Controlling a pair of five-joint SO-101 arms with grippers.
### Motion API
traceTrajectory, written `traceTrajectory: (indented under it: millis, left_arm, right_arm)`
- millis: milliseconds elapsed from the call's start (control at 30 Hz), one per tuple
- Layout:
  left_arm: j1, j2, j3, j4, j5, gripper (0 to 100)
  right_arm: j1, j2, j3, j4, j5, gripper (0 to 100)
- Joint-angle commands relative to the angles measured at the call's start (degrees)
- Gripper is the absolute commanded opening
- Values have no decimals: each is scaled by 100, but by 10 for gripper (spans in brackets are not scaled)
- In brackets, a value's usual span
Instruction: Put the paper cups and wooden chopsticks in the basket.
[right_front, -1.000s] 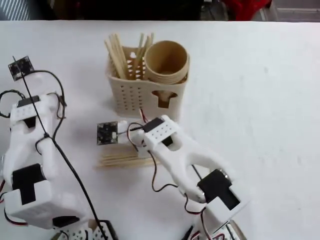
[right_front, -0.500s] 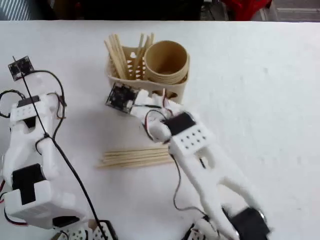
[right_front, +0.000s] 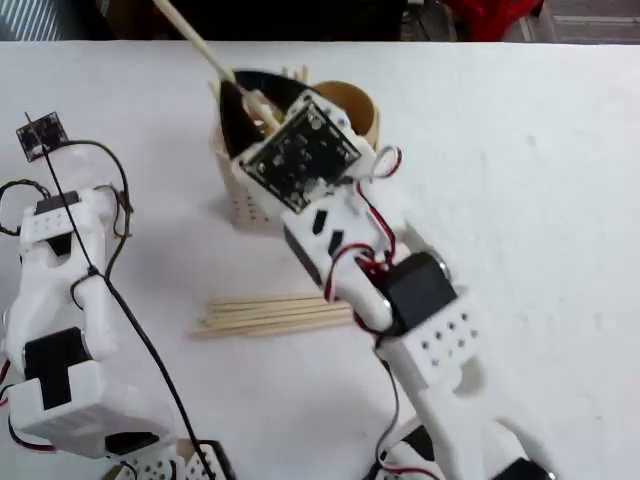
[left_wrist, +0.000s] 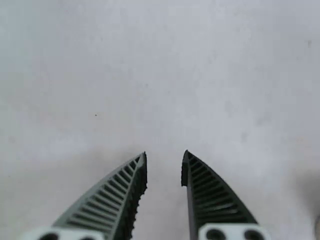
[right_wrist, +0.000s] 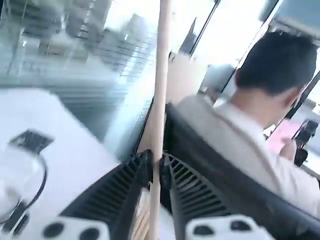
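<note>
My right gripper (right_front: 252, 98) hangs over the cream basket (right_front: 240, 205), shut on a wooden chopstick (right_front: 195, 40) that slants up and away from it. In the right wrist view the same chopstick (right_wrist: 161, 90) runs straight up from between the fingers of my right gripper (right_wrist: 159, 172). A paper cup (right_front: 360, 100) stands in the basket, mostly hidden by the arm. Several more chopsticks (right_front: 270, 314) lie flat on the table in front of the basket. My left gripper (left_wrist: 164, 170) is open over bare white table, holding nothing.
The left arm (right_front: 60, 310) stays folded at the table's left side with its cables. The white table (right_front: 520, 170) stretches free to the right of the basket. A small circuit board (right_front: 42, 133) lies at the far left.
The right arm rose from the chopstick pile, swung toward the basket and lifted one chopstick, which now points upward. The left arm kept still.
</note>
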Motion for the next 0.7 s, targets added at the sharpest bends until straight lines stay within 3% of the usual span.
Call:
traceTrajectory:
  millis: [0, 267, 667]
  left_arm:
    - [57, -31, -62, -97, 53, 133]
    - [48, -31, -62, -97, 53, 133]
    - [48, -31, -70, -97, 53, 133]
  right_arm:
    - [-48, 725, -598, -910, -18, 17]
    - [-22, 2088, -1187, -1059, -53, 18]
    - [-13, 1886, -1152, -804, -53, 19]
